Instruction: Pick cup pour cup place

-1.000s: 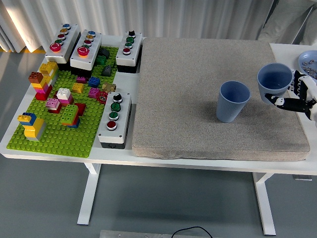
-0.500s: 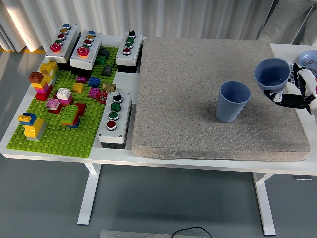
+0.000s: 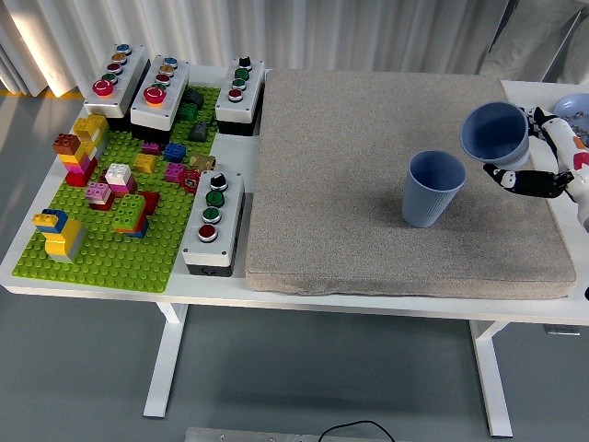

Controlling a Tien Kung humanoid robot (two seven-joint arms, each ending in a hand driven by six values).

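Reaching in from the right edge, the right hand grasps a blue ribbed cup, its black fingers wrapped around the cup's lower side. The held cup is raised above the grey felt mat and tilted, its open mouth turned toward the left and toward the camera. A second blue ribbed cup stands upright on the mat, just left of and below the held one; the two do not touch. At the far right, behind the hand, the rim of a pale blue bowl shows on the white table. On the table's left half lies a green building-brick baseplate carrying coloured bricks, bordered by four push-button control boxes. Only the right arm is visible.
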